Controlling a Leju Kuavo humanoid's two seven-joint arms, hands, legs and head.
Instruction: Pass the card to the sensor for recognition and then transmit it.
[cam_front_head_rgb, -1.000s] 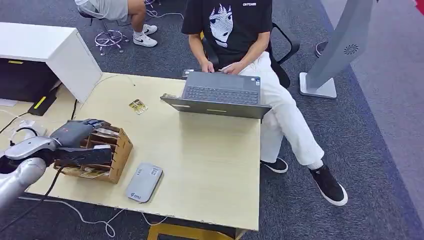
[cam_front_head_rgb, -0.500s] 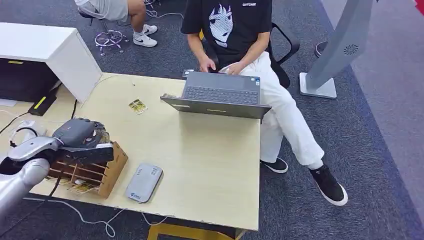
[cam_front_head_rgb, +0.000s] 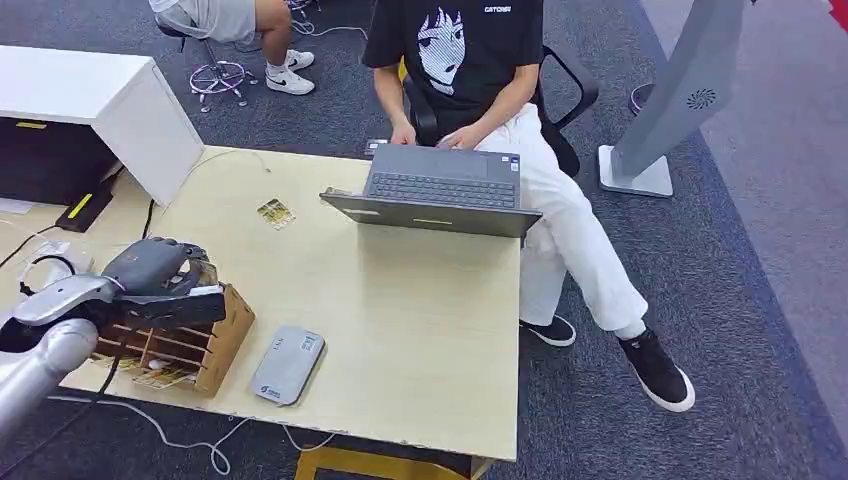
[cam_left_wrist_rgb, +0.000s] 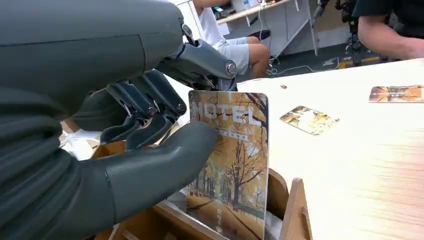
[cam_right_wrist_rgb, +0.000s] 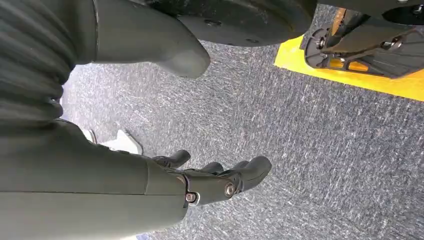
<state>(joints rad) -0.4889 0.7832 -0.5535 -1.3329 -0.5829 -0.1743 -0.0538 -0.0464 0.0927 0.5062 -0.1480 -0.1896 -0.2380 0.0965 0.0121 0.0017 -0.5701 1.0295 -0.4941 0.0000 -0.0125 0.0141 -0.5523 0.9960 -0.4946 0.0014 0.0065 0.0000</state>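
Note:
My left hand (cam_front_head_rgb: 158, 272) is over the wooden card holder (cam_front_head_rgb: 190, 350) at the table's near left. The left wrist view shows its thumb and fingers (cam_left_wrist_rgb: 150, 112) pinching an upright card (cam_left_wrist_rgb: 232, 155), printed with autumn trees and the word HOTEL, just above the holder (cam_left_wrist_rgb: 292, 212). The card's lower edge is cut off by the picture. The grey sensor box (cam_front_head_rgb: 288, 364) lies flat on the table just right of the holder. My right hand (cam_right_wrist_rgb: 150, 170) hangs over grey carpet, fingers apart and holding nothing.
A person sits at the far side behind a grey laptop (cam_front_head_rgb: 440, 190). A loose card (cam_front_head_rgb: 275, 212) lies on the wooden table (cam_front_head_rgb: 420, 320) between holder and laptop. A white cabinet (cam_front_head_rgb: 90, 95) stands at far left, and cables trail off the table's left edge.
The wooden holder has shifted toward the table's near edge, and my left hand now sits slightly higher over it. In the last half second almost nothing moved.

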